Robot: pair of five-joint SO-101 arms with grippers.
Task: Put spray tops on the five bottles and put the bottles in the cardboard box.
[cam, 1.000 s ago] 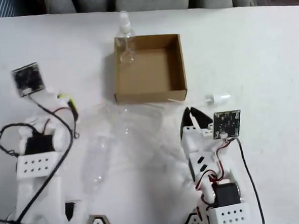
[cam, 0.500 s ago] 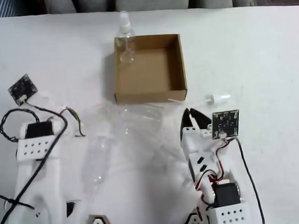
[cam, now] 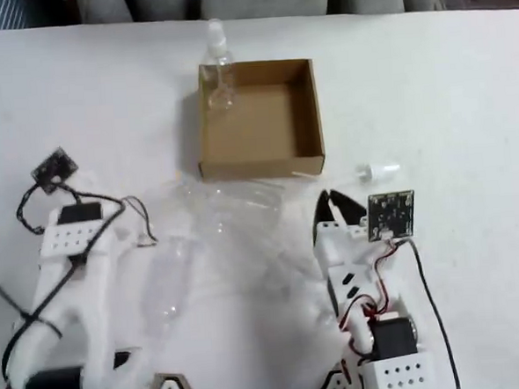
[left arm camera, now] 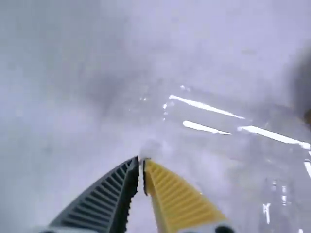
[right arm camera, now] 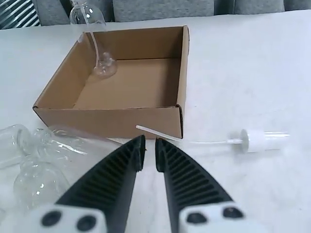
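Before cardboard box, right gripper low.

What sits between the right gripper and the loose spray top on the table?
Nothing visible. The spray top lies on the table beside the cardboard box, its thin tube running just ahead of the right gripper.
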